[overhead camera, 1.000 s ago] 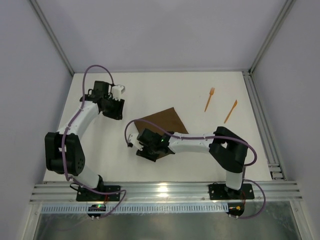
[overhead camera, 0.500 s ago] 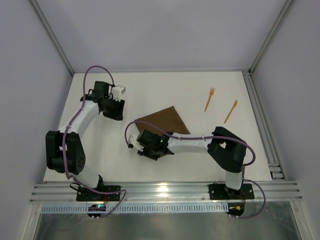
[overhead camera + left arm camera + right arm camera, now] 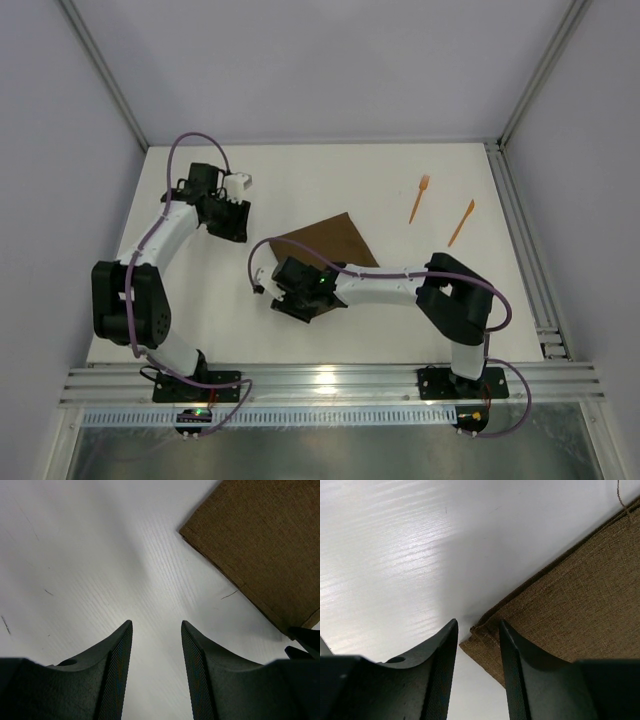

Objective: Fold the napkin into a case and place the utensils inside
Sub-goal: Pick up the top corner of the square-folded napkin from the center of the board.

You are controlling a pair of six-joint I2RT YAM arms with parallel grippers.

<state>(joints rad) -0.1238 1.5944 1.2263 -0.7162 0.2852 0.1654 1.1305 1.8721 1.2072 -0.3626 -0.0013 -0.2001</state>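
My white table (image 3: pixel 330 180) carries the brown napkin (image 3: pixel 330 245) mid-frame, with the orange fork (image 3: pixel 418 198) and pointed piece (image 3: pixel 461 222) at upper right.

You see a dark brown, coarse-woven napkin (image 3: pixel 325 242) on your white desk (image 3: pixel 330 180), two plain orange utensils (image 3: pixel 419 198), and your arms (image 3: pixel 165 232) in black and white.

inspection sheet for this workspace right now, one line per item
surface: white table, faint scuffs
job's things: brown napkin flat at centre; orange fork and pointed utensil lie apart at far right, off the cloth
clutter: nothing seen
tools: left tool open over bare table; right tool open at the napkin's near corner
cables: purple cable loops along each arm
surroundings: grey walls, metal rail at near edge
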